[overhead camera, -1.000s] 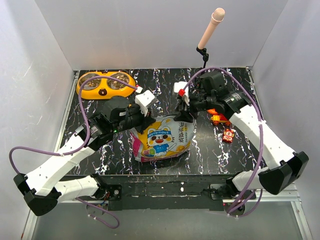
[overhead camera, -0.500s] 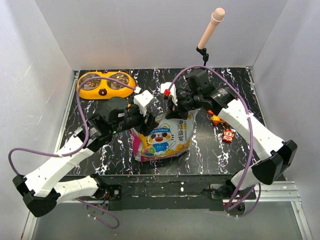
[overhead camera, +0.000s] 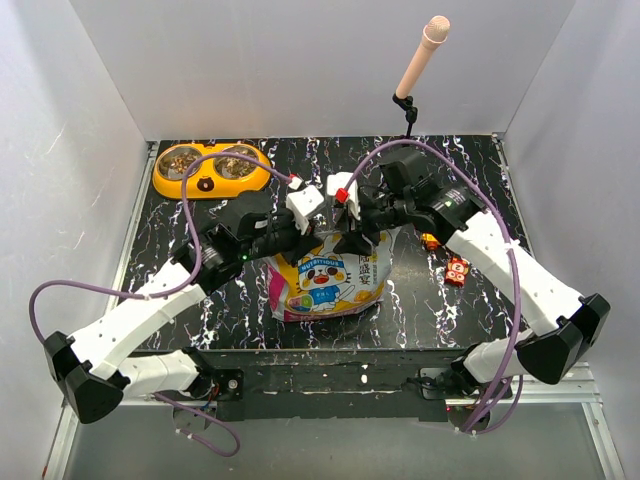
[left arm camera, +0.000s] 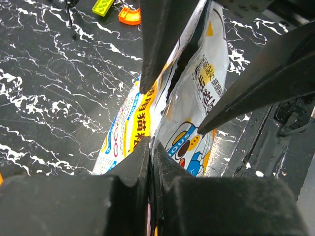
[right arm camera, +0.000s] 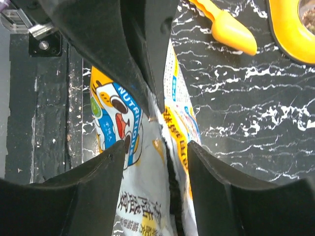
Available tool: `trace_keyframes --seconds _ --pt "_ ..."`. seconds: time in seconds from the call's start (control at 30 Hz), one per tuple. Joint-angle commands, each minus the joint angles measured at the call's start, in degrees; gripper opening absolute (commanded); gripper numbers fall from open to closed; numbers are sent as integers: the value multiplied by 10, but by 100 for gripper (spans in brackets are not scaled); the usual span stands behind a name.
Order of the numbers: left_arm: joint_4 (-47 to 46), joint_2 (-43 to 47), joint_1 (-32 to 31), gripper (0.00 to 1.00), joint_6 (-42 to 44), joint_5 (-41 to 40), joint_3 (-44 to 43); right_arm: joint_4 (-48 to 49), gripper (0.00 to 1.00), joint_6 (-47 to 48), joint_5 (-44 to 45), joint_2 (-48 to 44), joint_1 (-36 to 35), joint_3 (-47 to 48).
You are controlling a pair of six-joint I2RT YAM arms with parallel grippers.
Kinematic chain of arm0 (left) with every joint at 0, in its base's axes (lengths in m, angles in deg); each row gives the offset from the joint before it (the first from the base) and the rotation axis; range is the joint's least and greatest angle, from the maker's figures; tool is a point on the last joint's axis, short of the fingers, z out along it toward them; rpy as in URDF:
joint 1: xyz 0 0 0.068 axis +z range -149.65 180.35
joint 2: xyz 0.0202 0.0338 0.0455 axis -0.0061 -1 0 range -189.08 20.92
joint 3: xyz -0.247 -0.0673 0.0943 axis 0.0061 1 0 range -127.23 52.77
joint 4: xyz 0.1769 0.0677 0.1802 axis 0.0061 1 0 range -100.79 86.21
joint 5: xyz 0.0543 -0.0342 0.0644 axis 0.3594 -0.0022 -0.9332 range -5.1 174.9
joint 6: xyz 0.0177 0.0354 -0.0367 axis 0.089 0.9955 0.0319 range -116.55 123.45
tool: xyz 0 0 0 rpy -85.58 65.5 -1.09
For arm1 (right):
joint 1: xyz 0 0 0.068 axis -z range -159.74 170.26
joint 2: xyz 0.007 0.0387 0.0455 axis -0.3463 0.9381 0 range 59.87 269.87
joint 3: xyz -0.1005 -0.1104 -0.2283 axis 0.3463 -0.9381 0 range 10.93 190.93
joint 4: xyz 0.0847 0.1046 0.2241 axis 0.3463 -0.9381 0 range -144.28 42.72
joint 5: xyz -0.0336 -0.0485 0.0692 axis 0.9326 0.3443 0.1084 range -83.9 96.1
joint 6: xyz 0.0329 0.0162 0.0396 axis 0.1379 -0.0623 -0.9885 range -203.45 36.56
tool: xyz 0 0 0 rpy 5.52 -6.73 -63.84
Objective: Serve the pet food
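Observation:
The printed pet food bag (overhead camera: 328, 282) stands at the table's centre front, its torn top upward. My left gripper (overhead camera: 305, 236) is shut on the bag's top edge; the left wrist view shows the jaws (left arm camera: 150, 150) pinched on the film of the bag (left arm camera: 197, 98). My right gripper (overhead camera: 350, 236) is open, and its fingers (right arm camera: 98, 182) straddle the bag's open mouth (right arm camera: 172, 177) just opposite the left jaws. The kibble inside the bag is hidden. Brown kibble (overhead camera: 182, 160) shows in the orange double bowl (overhead camera: 210, 182) at the far left.
An orange scoop (right arm camera: 227, 27) lies between the bag and the bowl's rim (right arm camera: 290, 34). Toy bricks (overhead camera: 440, 240) lie right of the bag, and more (left arm camera: 103, 6) show in the left wrist view. A pink-tipped stick on a stand (overhead camera: 420, 60) rises at the back.
My right gripper has swung left over the bag's top, close to the left gripper. My left gripper has shifted right, still holding the bag's edge.

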Motion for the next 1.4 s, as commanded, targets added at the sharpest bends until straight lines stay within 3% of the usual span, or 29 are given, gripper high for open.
trace_keyframes --seconds 0.0,0.03,0.07,0.1,0.2,0.33,0.37,0.4,0.47,0.53,0.63,0.8,0.83,0.9,1.07,1.2,1.3,1.37 --pt "-61 51 0 0 4 47 14 59 59 9 0 9 -28 9" --pt "-62 49 2 0 3 50 13 56 46 13 7 20 -32 20" --pt "-64 48 0 0 -1 52 11 48 14 15 18 30 -33 34" --pt "-66 48 1 0 -3 53 8 38 2 17 34 41 -33 49" --pt "-68 55 1 0 -16 26 8 -3 1 31 112 39 -33 58" --pt "-62 72 2 0 -20 16 14 70 4 24 167 -36 -10 -38" --pt "-55 72 2 0 -21 18 12 62 21 31 159 -47 -3 -51" --pt "-51 73 2 0 -20 22 11 64 29 55 156 -57 -1 -69" --pt "-47 77 3 0 -18 27 9 82 31 65 163 -80 3 -104" --pt "-43 78 4 0 -17 30 7 70 29 72 161 -78 8 -101" --pt "-36 74 3 0 -13 36 1 43 2 76 161 -56 8 -68" --pt "-25 66 4 0 -12 45 -5 25 1 64 182 -38 8 -29" --pt "-23 58 4 4 -11 45 -6 24 1 63 174 -39 8 -22" --pt "-18 29 4 25 -11 49 -18 9 1 65 143 -37 8 -4" --pt "-64 -11 2 39 -26 38 -21 -5 1 46 101 -27 8 26" --pt "-83 -36 2 40 -12 54 -22 17 2 27 99 -41 8 4" --pt "-84 -43 2 38 -3 57 -19 23 17 28 117 -50 9 -15" --pt "-94 -44 3 27 -4 56 -13 28 22 33 127 -56 15 -33"
